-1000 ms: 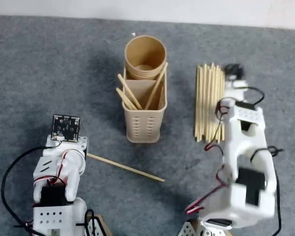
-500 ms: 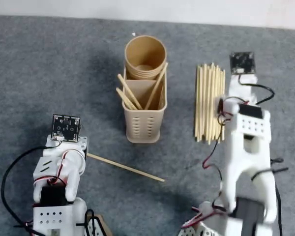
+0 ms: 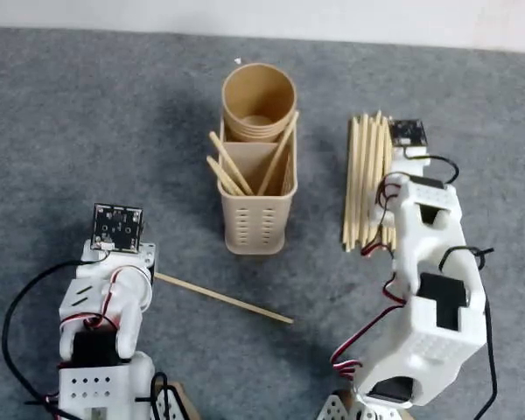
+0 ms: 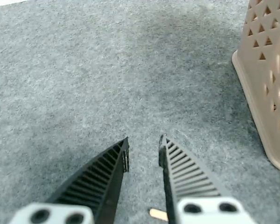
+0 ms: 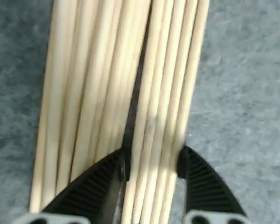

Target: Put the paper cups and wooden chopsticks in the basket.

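The tan perforated basket [image 3: 258, 214] stands mid-table with stacked paper cups [image 3: 258, 96] in its far compartment and a few wooden chopsticks [image 3: 245, 166] leaning in the near one. A bundle of chopsticks [image 3: 365, 179] lies to its right on the carpet. My right gripper [image 5: 153, 154] is down on this bundle [image 5: 107, 70], open, its fingertips straddling about three sticks. One loose chopstick [image 3: 223, 297] lies in front of the basket. Its end [image 4: 157, 214] shows just under my left gripper [image 4: 143, 140], which hangs open and empty above the carpet, left of the basket [image 4: 266, 84].
Grey carpet covers the table. A pale wall edge runs along the back. The right arm's body [image 3: 424, 262] stretches from the front right to the bundle, with loose cables beside it. The left arm [image 3: 105, 297] stays at the front left.
The right arm's wrist lowered onto the bundle. The bundle has shifted slightly. The left arm has not moved.
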